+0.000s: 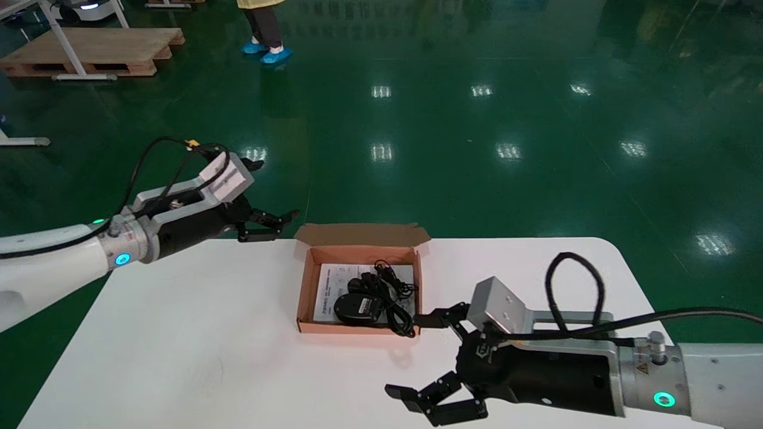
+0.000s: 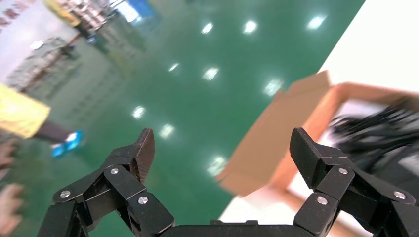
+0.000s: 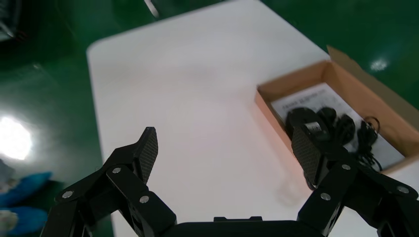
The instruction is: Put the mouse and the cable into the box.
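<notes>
Two end effectors, left (image 1: pixel 280 225), right (image 1: pixel 405 356), near box (image 1: pixel 305 292), mouse (image 1: pixel 356 308), cable (image 1: pixel 396 310) inside

White arms (image 1: pixel 47 268), cyan lights (image 1: pixel 663 398), black cables (image 1: pixel 571 255), black left gripper (image 1: pixel 268 226), right gripper (image 1: pixel 411 357)

Scene was lit brightly and evenly from overhead; ceiling lamps were mirrored as glare spots on the glossy green floor (image 1: pixel 506 152). Only a faint, soft shadow was cast beside the box (image 1: pixel 357 233) on the white table (image 1: pixel 197 333), which was nearly washed out in the wrist views.
</notes>
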Action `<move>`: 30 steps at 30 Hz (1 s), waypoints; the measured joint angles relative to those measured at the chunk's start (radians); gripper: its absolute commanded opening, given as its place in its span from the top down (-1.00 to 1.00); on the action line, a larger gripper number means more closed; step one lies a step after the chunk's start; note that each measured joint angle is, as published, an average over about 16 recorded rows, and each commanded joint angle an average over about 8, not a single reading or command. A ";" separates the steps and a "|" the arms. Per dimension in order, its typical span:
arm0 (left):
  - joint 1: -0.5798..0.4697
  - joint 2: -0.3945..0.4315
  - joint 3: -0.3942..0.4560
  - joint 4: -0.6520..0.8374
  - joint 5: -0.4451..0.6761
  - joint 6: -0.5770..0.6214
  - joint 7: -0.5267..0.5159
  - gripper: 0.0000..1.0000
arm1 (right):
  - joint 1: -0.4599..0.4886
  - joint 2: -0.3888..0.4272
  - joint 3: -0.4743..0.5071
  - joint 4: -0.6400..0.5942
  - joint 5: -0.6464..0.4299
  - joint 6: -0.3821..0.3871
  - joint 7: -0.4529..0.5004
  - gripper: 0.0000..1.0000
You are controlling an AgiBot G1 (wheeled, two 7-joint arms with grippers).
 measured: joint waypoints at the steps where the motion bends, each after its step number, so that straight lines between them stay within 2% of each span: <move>1: 0.010 -0.010 -0.011 -0.015 -0.011 0.022 -0.012 -1.00 | -0.007 0.012 0.009 0.004 0.027 -0.012 -0.007 -1.00; 13: 0.143 -0.137 -0.146 -0.212 -0.147 0.298 -0.171 -1.00 | -0.094 0.165 0.127 0.061 0.367 -0.171 -0.103 -1.00; 18: 0.199 -0.190 -0.203 -0.294 -0.204 0.414 -0.238 -1.00 | -0.122 0.214 0.165 0.080 0.476 -0.221 -0.133 -1.00; 24: 0.262 -0.250 -0.268 -0.387 -0.269 0.545 -0.313 -1.00 | -0.138 0.243 0.187 0.090 0.541 -0.252 -0.151 -1.00; 30: 0.323 -0.309 -0.331 -0.478 -0.332 0.674 -0.387 -1.00 | -0.140 0.247 0.190 0.091 0.550 -0.256 -0.154 -1.00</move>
